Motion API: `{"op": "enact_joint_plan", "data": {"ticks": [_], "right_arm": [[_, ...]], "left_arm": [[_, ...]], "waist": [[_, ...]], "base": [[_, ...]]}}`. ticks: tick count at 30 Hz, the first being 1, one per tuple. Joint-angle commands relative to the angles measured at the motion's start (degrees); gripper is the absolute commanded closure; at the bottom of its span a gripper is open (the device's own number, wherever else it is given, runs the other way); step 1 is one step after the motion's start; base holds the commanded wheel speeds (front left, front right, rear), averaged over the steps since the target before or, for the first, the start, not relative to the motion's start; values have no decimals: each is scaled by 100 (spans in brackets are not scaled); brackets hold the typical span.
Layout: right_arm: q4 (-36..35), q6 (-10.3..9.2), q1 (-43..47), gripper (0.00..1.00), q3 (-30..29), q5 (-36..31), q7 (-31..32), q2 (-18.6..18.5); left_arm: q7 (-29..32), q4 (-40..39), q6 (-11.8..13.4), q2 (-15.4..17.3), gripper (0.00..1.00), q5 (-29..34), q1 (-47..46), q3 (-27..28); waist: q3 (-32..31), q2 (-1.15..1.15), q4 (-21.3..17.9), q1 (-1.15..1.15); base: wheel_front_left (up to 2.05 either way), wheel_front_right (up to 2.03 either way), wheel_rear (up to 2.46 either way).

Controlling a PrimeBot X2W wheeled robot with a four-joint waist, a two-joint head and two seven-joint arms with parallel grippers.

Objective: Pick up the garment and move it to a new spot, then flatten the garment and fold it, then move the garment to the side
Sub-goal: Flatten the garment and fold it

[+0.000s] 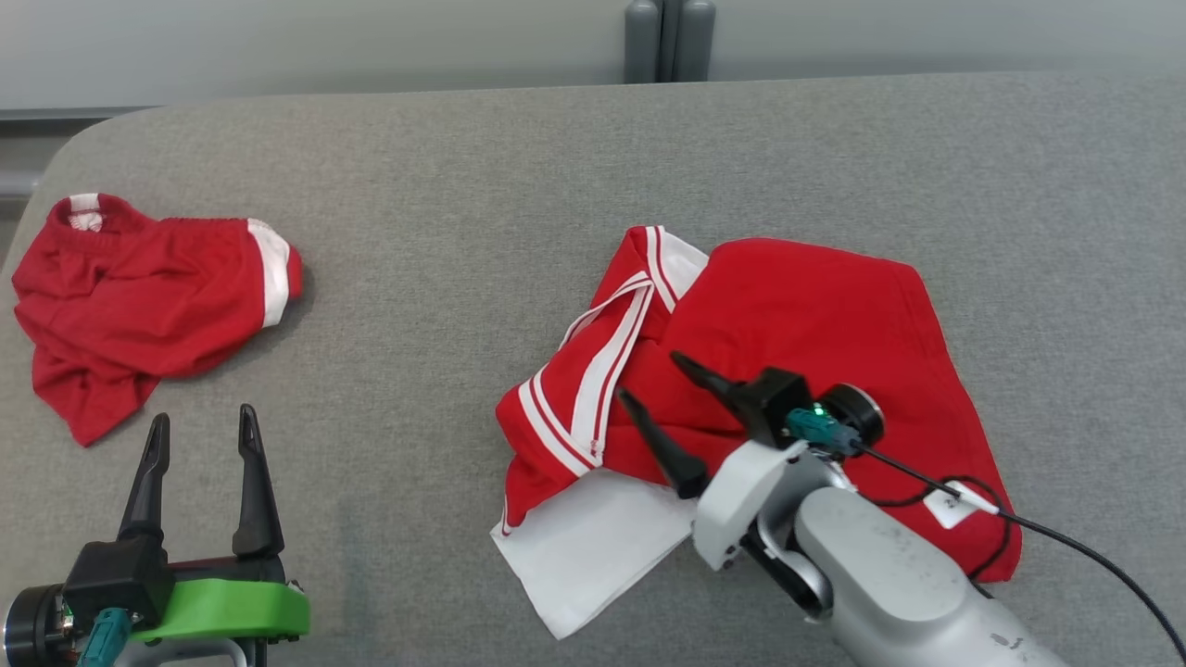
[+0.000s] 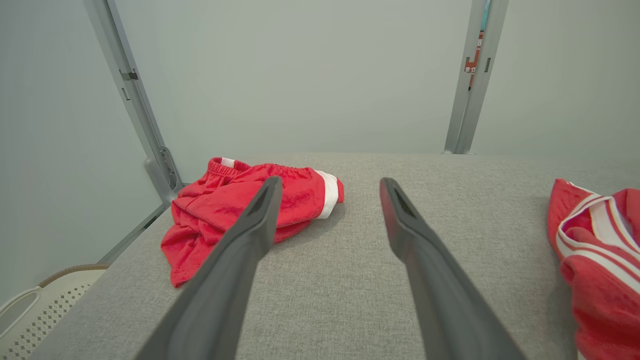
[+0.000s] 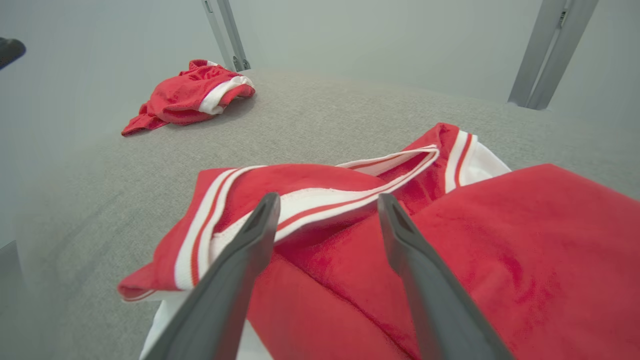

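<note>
On the grey table [image 1: 463, 185], right of centre, the red-and-white garment [image 1: 797, 315] lies rumpled. Over it, the right gripper [image 1: 647, 374] has fingers apart, gripping nothing. Near the red shorts [image 1: 139, 287], the left gripper [image 1: 204, 414] stands open.

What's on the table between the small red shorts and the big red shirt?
Nothing. Just bare grey tabletop lies between the shorts and the shirt, as the head view shows.

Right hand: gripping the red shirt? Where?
Nothing held. The right hand is open over the red shirt, fingers apart, pinching no cloth. The left hand is open too.
</note>
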Motion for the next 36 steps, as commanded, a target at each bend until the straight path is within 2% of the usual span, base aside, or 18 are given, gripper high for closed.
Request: {"op": "enact_joint_plan", "data": {"ticks": [1, 10, 17, 21, 27, 31, 36], "right_arm": [[-121, -2, 173, 0, -231, -143, -16, -114], [-1076, -2, 1107, 0, -1953, -741, -16, -351], [-1969, -2, 1984, 0, -2999, -1355, -16, -126], [-2298, -2, 2410, 0, -3314, -1527, -16, 15], [-2434, -2, 2822, 0, -3591, -1684, -16, 137], [-2377, -2, 2850, 0, -3609, -1745, -16, 156], [-2275, -2, 2460, 0, -3582, -1853, -16, 158]], "left_arm": [[1, -10, -6, 8, 0, 82, 43, 18], [1, -52, -35, 8, 0, 149, 181, 89], [1, -51, -63, 8, 0, 198, 279, 153], [1, -37, -69, 8, 0, 234, 328, 143], [1, -19, -4, 8, 0, 303, 382, 149], [1, -7, 1, 9, 0, 323, 418, 166], [1, -32, 31, 9, 0, 307, 408, 174]], "waist": [[-60, 0, -140, 0], [-215, 0, -333, 0], [-321, 0, -406, 0], [-373, 0, -397, 0], [-439, 0, -386, 0], [-469, 0, -392, 0], [-444, 0, -402, 0]], "base": [[0, 0, 0], [0, 0, 0], [0, 0, 0], [0, 0, 0], [0, 0, 0], [0, 0, 0], [0, 0, 0]]}}
